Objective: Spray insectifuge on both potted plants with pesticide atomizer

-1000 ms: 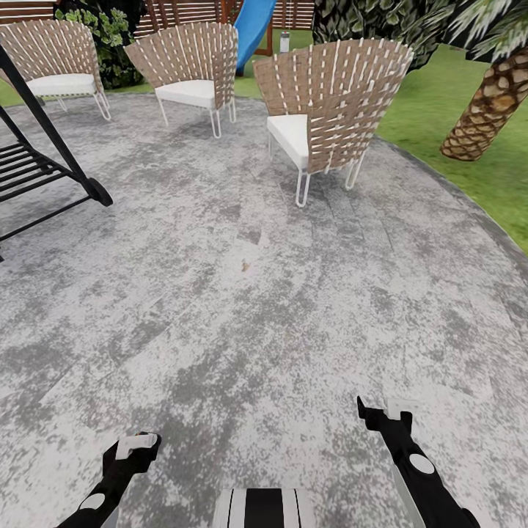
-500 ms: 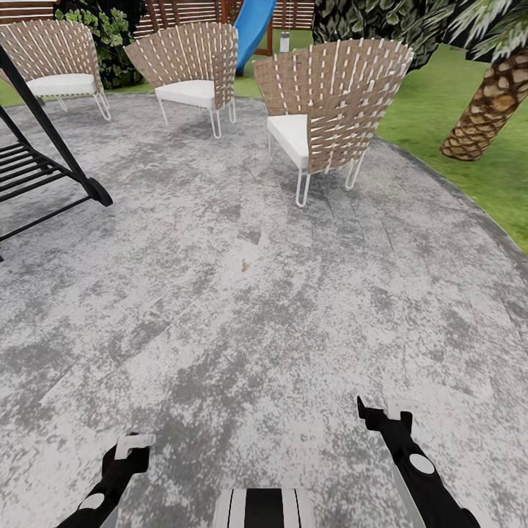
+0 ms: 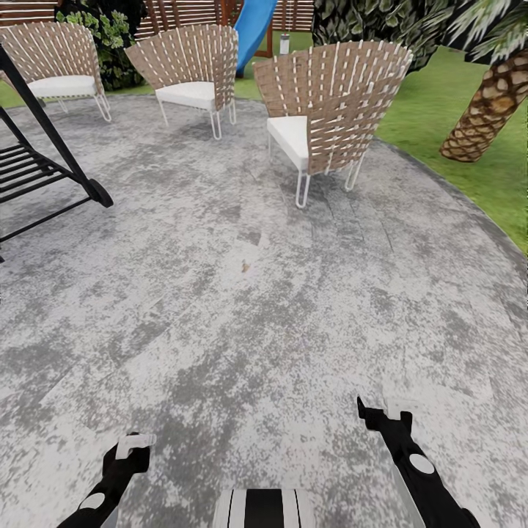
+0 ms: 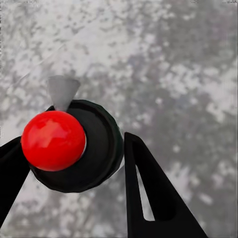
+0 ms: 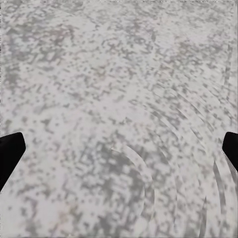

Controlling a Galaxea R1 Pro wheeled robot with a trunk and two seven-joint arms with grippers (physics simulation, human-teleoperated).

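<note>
mottled stone patio (image 3: 242, 308), woven wicker chairs (image 3: 334, 103)

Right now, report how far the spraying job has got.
Pickup looks done: the left tool holds the red-capped atomizer over the grey patio. The right tool is open, holding nothing. Ahead stand wicker chairs; finding and spraying both potted plants remains.

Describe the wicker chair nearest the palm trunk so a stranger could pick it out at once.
Start at the round grey paved patio and look to its far right edge, where the lawn and the scaly palm trunk begin. The wicker chair stands there on thin white legs. Compared with the two chairs farther back, it looks larger.
</note>
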